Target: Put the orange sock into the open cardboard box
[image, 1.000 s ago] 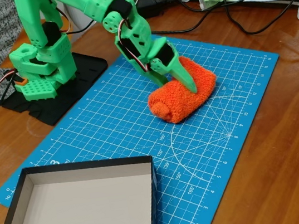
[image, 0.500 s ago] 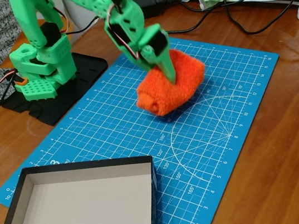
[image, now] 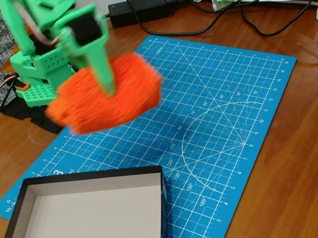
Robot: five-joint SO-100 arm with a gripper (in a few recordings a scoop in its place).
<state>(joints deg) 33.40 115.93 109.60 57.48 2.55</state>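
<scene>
Sock (image: 105, 100), orange and fuzzy, pinched mid-body by green gripper (image: 104, 79) and held aloft, blurred, above blue cutting mat (image: 230, 114), presumably high enough to clear near wall of open cardboard box (image: 91, 225) sitting empty at mat's front corner.

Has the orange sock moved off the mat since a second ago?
Yes. The orange sock, held by the pincer, has risen off the blue cutting mat and shifted left, nearer the open cardboard box.
</scene>
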